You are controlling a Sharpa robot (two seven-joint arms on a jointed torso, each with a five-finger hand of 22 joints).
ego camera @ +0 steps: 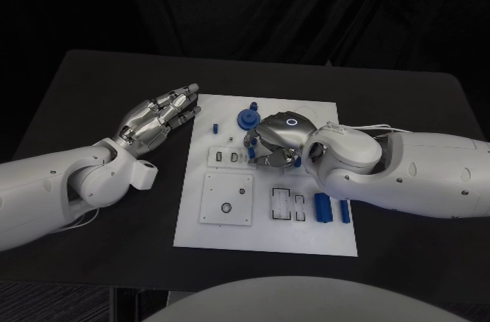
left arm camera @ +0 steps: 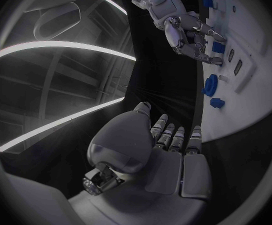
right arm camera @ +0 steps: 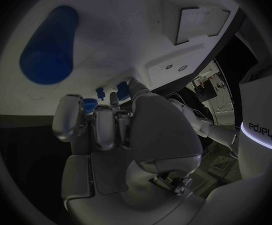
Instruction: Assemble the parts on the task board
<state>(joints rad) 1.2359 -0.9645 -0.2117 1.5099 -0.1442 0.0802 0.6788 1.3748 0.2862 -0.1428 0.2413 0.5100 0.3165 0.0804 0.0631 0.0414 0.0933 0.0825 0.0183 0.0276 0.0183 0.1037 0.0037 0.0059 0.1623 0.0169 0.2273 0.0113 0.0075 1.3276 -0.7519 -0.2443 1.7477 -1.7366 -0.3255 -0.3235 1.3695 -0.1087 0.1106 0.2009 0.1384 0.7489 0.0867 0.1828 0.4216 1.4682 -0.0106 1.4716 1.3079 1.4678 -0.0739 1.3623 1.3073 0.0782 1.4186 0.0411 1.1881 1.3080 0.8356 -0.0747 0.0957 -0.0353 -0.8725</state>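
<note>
The white task board [ego camera: 265, 230] lies in the middle of the black table. My right hand [ego camera: 274, 139] hovers low over its upper middle with its fingers curled down. In the right wrist view a small blue part [right arm camera: 89, 104] sits by the fingertips [right arm camera: 102, 116], with two more blue pegs [right arm camera: 122, 88] just beyond. A blue gear-like part [ego camera: 248, 118] stands on the board beside the right hand. My left hand [ego camera: 158, 117] hovers with its fingers stretched out, just off the board's left edge, holding nothing.
A small blue peg [ego camera: 215, 129] stands near the board's left edge. Two blue bars [ego camera: 323, 207] lie at the lower right of the board, next to slotted recesses [ego camera: 281, 202]. A square plate with a ring [ego camera: 226, 200] sits at the lower left.
</note>
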